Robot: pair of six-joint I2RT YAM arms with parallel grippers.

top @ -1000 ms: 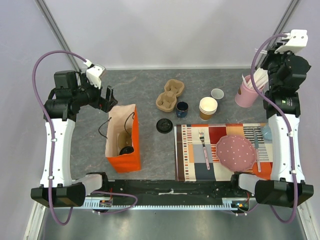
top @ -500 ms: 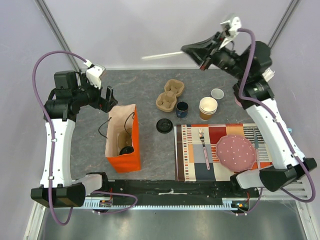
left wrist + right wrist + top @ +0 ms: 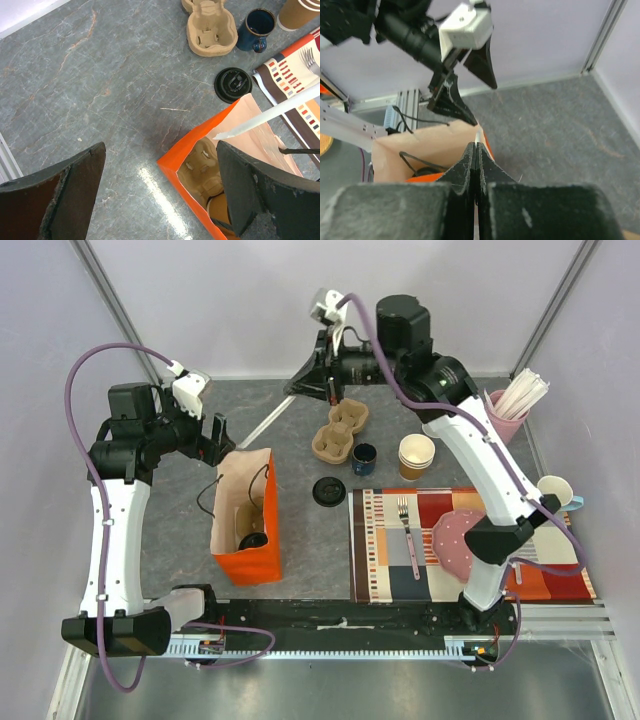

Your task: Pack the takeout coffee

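- Top view: right gripper (image 3: 300,388) clamped on straw (image 3: 268,424), tip at orange bag (image 3: 245,565) rim; takeout coffee (image 3: 253,539) inside bag; left gripper (image 3: 215,435) wide open, empty.
- Left wrist: straw tip over bag mouth; best tilted steeper.
- Right wrist: jaws pressed together; release low.

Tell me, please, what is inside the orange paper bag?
A pulp cup carrier lies in the orange bag, with a black-lidded cup in one of its wells. The bag's walls hide the bottom and the cup's body.
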